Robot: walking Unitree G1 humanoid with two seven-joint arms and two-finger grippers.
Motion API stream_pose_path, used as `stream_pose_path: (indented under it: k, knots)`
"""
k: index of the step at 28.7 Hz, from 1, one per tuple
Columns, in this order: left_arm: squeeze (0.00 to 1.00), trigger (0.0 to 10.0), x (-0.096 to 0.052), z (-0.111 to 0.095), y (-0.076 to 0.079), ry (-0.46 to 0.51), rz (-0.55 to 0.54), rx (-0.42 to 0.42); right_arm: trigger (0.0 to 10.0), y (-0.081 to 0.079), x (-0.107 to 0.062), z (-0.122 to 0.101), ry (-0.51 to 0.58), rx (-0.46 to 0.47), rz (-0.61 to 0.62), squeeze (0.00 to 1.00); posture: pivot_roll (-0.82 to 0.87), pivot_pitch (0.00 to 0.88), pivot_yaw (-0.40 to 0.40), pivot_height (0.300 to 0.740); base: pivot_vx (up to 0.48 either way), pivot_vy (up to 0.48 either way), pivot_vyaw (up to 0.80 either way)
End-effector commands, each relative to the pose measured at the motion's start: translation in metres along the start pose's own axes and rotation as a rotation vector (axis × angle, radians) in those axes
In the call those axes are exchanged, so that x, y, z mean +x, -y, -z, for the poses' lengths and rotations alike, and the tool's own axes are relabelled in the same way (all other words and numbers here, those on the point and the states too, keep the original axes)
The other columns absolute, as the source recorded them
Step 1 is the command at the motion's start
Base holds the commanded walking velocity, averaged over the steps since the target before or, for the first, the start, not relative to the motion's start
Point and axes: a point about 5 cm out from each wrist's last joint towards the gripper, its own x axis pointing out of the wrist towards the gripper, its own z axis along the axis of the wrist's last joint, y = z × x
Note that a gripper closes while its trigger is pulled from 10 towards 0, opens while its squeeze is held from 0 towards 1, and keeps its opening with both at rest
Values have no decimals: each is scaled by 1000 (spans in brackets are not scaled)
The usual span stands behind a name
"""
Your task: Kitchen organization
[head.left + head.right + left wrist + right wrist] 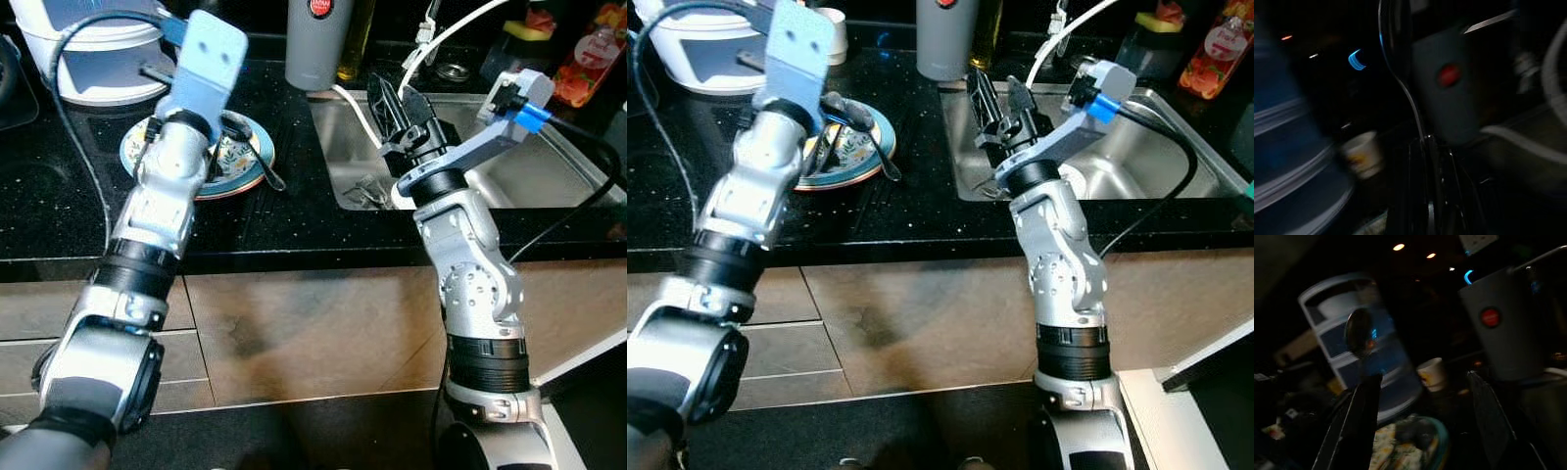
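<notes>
A home kitchen: a black speckled stone countertop (59, 211) spans the upper half of the frame, with a stainless steel sink (549, 171) set into it at upper right, a patterned plate (240, 157) at upper left, bottles (591, 49) at the back, and brown cabinet fronts (313, 333) below.

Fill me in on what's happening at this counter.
The robot stands at a black kitchen counter beside a steel sink. Its left pincer is over a patterned plate that holds cutlery, and its wrist view shows a spoon gripped upright. The right pincer hovers open at the sink's edge, near a grey cup.
</notes>
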Motion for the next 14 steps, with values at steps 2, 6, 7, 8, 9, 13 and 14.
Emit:
stream_pose_path:
  k: [2,6,7,8,9,13,14]
  knots:
    - [0,10000,-3,-15,26,61,138,-58,10000,-3,0,-11,31,19,-21,0,121,71,-102,740,0,0,0]
    - [0,10000,2,-5,38,1,171,-16,10000,1,0,-12,35,-29,14,0,121,71,-102,740,0,0,0]
    - [0,10000,5,0,46,-27,204,-33,10000,5,1,-12,35,-82,50,0,109,65,-87,740,0,0,0]
    - [0,10000,11,5,55,-73,249,-69,10000,12,2,-12,18,-192,104,0,95,67,-77,740,0,0,0]
    - [0,10000,14,8,62,-101,281,-98,10000,16,3,-12,7,-270,139,0,95,67,-77,740,0,0,0]
    - [0,10000,24,12,83,-195,375,-200,10000,35,-1,-14,-28,-487,259,0,81,76,-53,740,0,0,0]
    - [0,10000,28,12,90,-220,396,-208,10000,40,-4,-19,-23,-541,295,0,80,80,-46,740,0,0,0]
